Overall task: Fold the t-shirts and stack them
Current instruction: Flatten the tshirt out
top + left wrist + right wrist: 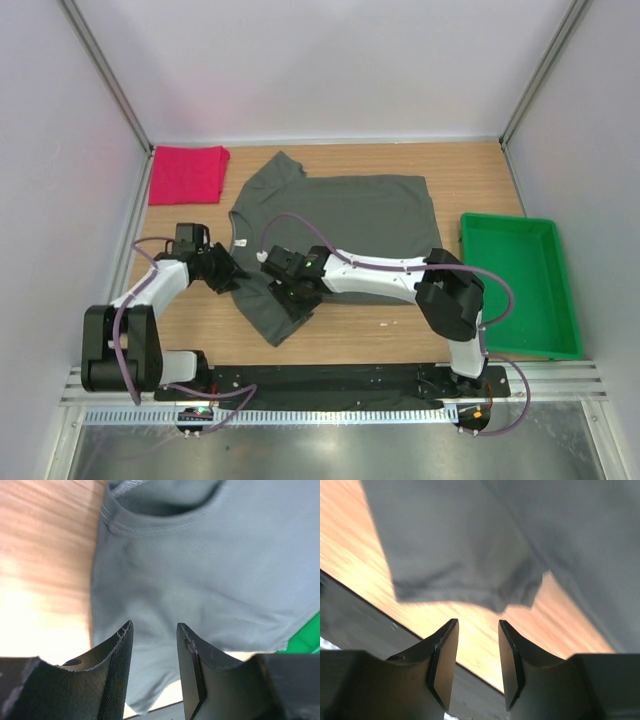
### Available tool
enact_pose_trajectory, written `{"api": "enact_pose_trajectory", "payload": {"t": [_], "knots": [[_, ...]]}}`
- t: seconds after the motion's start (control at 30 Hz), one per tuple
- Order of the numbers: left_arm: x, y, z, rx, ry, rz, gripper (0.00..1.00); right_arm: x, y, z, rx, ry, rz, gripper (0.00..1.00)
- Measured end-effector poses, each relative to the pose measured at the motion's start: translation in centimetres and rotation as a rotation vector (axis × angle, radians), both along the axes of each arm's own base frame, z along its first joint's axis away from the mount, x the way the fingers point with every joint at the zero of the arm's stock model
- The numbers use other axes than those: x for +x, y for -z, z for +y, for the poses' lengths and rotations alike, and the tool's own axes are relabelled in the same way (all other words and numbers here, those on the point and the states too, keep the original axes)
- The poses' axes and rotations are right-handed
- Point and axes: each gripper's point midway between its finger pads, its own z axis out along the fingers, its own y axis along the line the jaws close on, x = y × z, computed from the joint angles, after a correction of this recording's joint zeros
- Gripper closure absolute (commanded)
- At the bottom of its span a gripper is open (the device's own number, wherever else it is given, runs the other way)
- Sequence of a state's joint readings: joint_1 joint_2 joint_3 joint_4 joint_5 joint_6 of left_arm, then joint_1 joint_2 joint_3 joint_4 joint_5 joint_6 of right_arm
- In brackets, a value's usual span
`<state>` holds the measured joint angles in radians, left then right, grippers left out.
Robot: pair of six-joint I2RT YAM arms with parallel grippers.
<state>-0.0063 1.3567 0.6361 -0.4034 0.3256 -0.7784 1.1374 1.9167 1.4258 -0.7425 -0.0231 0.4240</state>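
A dark grey-olive t-shirt [350, 220] lies spread on the wooden table, its collar [240, 243] toward the left. The pinkish-red t-shirt [186, 173] lies folded at the back left corner. My left gripper [232, 275] hovers low at the shirt's left edge just below the collar, open, with grey cloth [200, 570] showing beneath the gap and nothing between its fingers [117, 650]. My right gripper [300, 300] is over the near sleeve. In the right wrist view it [477, 625] is open and empty, just short of the sleeve hem [470, 592].
A green plastic tray [470, 290] stands at the right edge; its corner [305, 640] shows past the shirt. A black rail [360, 615] runs along the table's near edge. Grey walls enclose the table on three sides.
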Motion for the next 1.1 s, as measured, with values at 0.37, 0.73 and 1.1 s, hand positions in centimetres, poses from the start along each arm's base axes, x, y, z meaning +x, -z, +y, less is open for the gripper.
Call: {"api": "enact_pose_trajectory", "payload": {"t": [0.37,0.73,1.1], "knots": [[-2.5,-2.4,-1.8,-0.077,-0.033,-0.083,0.63,4.4,1.1,2.4,0.047,0.097,-0.023,0.60],[-3.2,0.9,-1.1,-0.046,-0.040,0.058,0.66,1.5,2.9,-2.0,0.017,0.133,0.052,0.59],[-0.1,-5.8,-0.5,-0.015,-0.043,-0.134,0.62,2.1,-2.9,5.6,0.238,0.053,0.062,0.61]]}}
